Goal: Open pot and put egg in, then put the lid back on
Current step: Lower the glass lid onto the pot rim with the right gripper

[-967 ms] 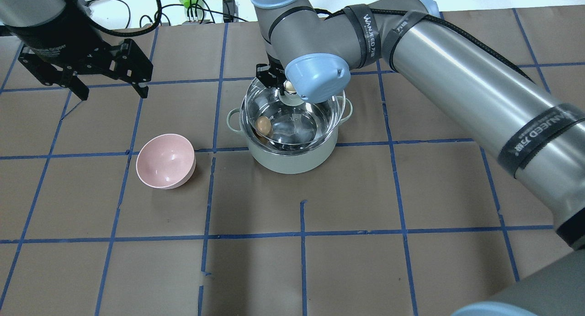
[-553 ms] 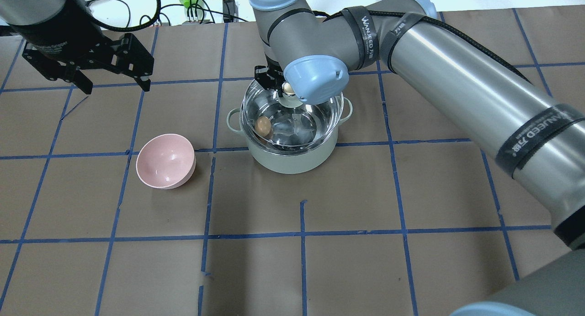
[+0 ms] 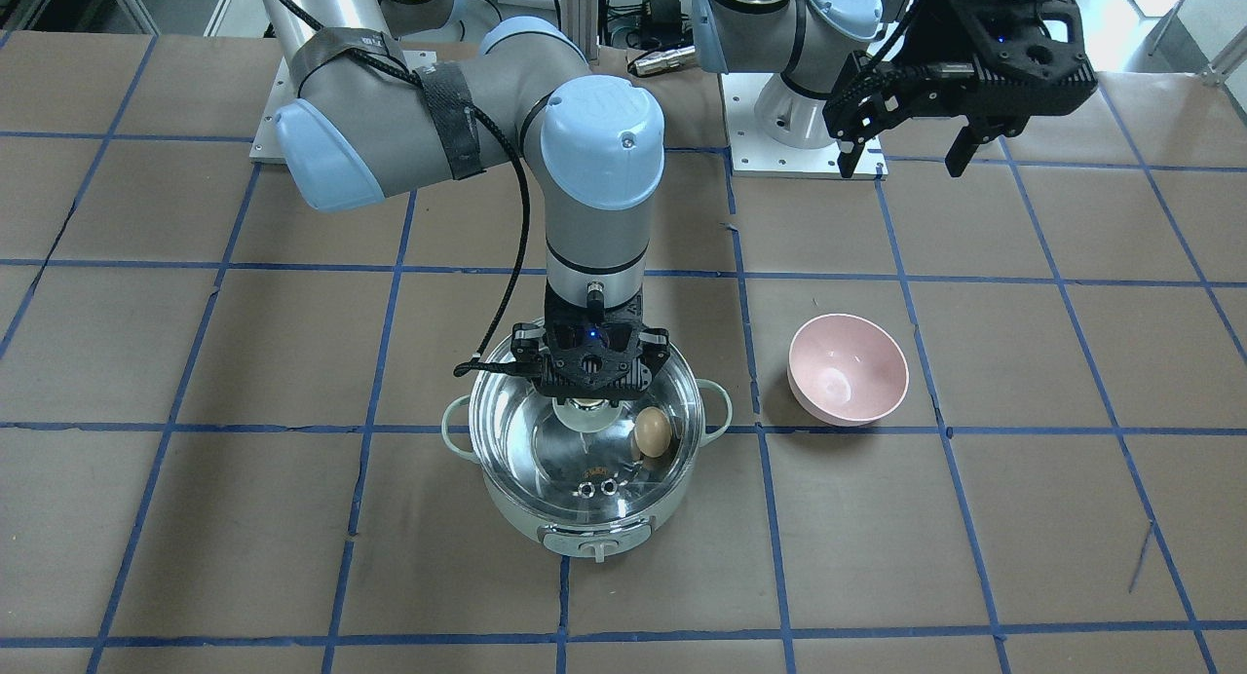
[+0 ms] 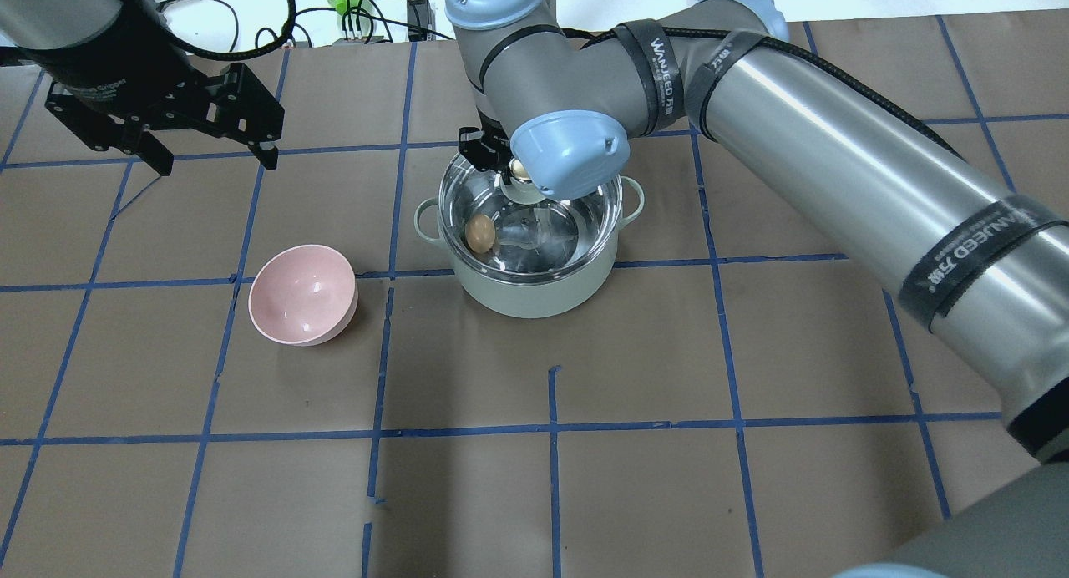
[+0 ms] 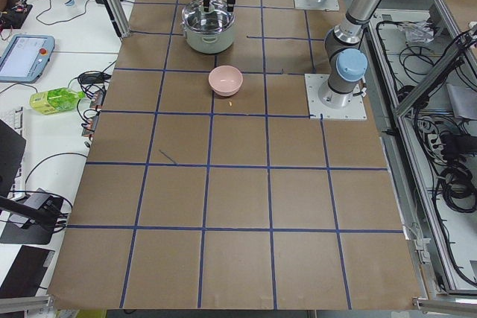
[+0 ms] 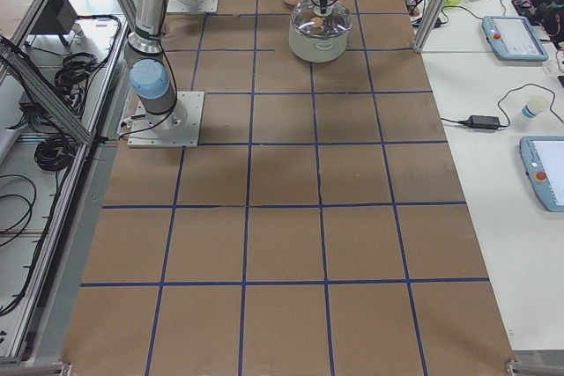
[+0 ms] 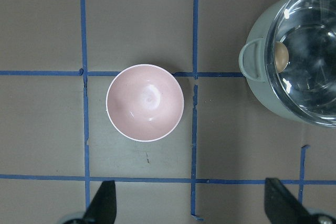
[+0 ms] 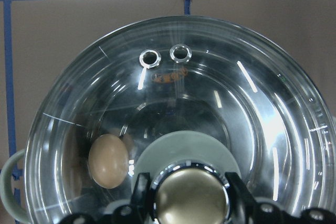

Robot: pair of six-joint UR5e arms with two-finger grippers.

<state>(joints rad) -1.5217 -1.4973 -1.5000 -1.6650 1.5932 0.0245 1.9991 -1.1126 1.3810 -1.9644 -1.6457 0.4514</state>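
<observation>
**Entry: lid going back on the pot, egg already inside**

1. Right pincer [image 3: 587,402]: closed on the lid's knob [image 8: 191,196] from straight above, one finger [image 8: 140,191] on each side of it.
2. Lid [image 8: 220,93]: clear glass, held level and centred over the pot [image 4: 528,296]. It sits on the rim or just short of it; which of the two cannot be told.
3. Handling note, as a judgement: lower it straight and keep the glass level so the edge meets the rim all round. Let go only once the lid bears its own weight. Then rise vertically so the fingers do not drag the knob.
4. Pot: mint-green, steel-lined, standing on the table [image 4: 668,478]. Contents: one egg [image 4: 479,233], lying against the wall at about 9 o'clock in the overhead view, under the glass.
5. Pink bowl [image 4: 302,294]: about 8 o'clock from the pot, apart from it. Nothing is seen in it.
6. Left pincer [image 4: 215,157]: about 10 o'clock from the pot and well apart, raised above the table, jaws spread wide, holding nothing.
</observation>
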